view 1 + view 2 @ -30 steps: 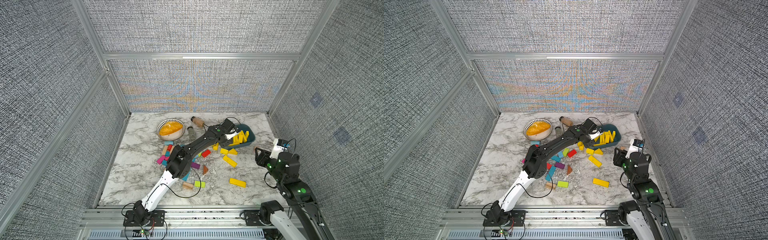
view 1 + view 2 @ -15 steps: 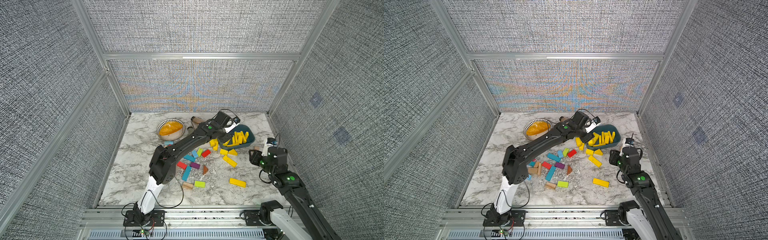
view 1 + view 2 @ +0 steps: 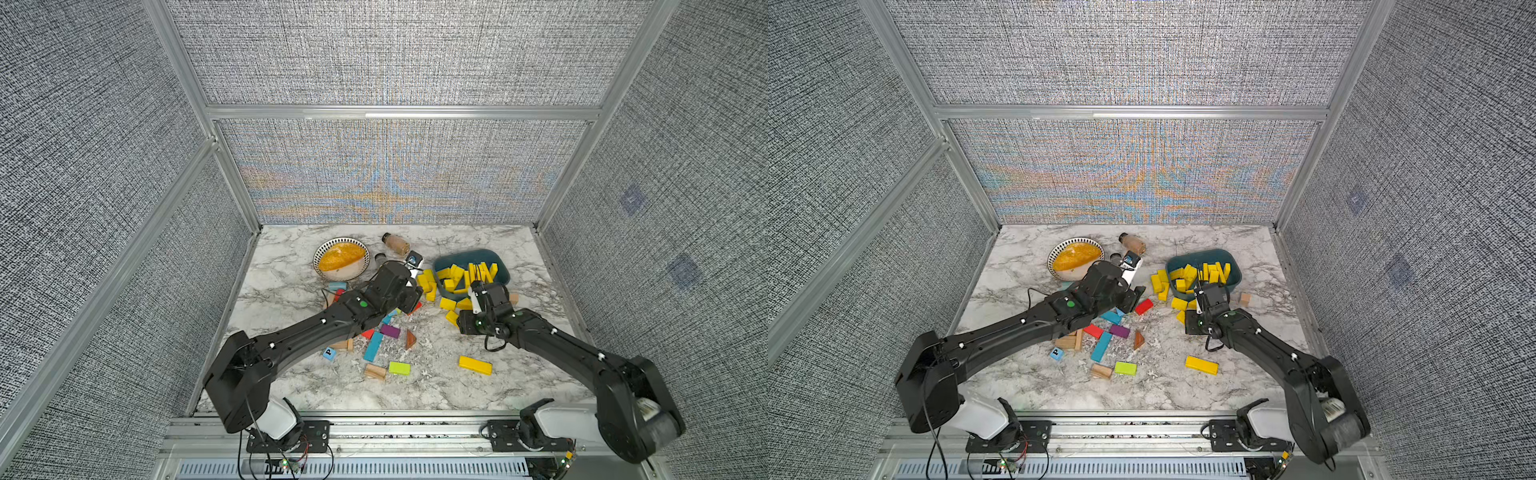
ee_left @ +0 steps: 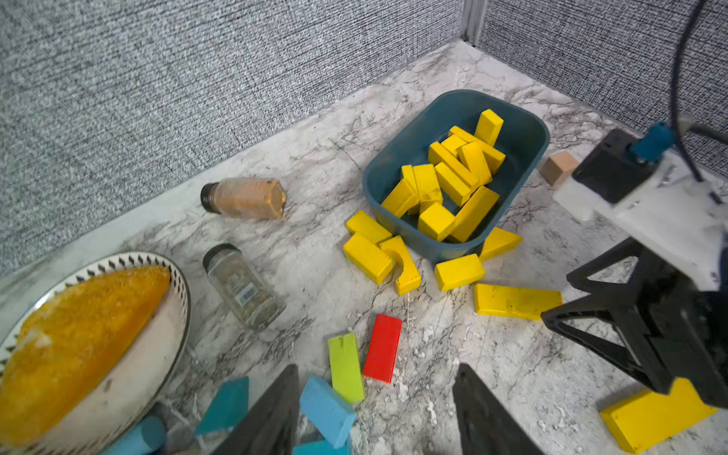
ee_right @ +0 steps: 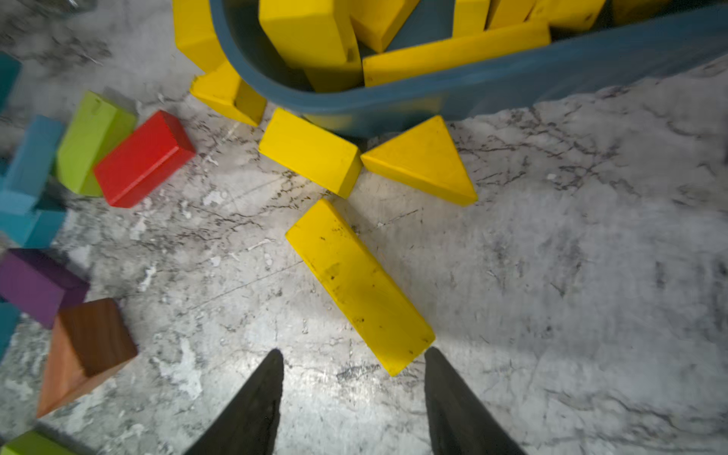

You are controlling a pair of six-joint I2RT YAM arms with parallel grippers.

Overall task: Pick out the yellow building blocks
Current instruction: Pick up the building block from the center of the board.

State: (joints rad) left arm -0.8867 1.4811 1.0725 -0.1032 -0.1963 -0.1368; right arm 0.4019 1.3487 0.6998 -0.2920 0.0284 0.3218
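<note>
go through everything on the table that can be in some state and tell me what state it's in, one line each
Teal plastic bin: upright, heaped with yellow wooden blocks.
Long yellow bar: flat on the marble, outside the bin, free.
Brown-filled spice jar: on its side, capped.
Clear spice jar: on its side, capped.
Patterned bowl: upright, holding orange food.
Left gripper: open, empty.
Right gripper: open, empty.

A tub (image 3: 503,272) sits at about two o'clock on the table (image 3: 291,286), with building blocks (image 3: 469,276) piled in it and more (image 3: 428,284) lying against its nine- and six-o'clock sides. A plate (image 3: 340,276) lies at eleven o'clock, two jars (image 4: 244,197) between it and the tub. A loose scatter of blocks (image 3: 380,347) fills the centre, and a lone bar (image 3: 475,365) lies at five o'clock.
</note>
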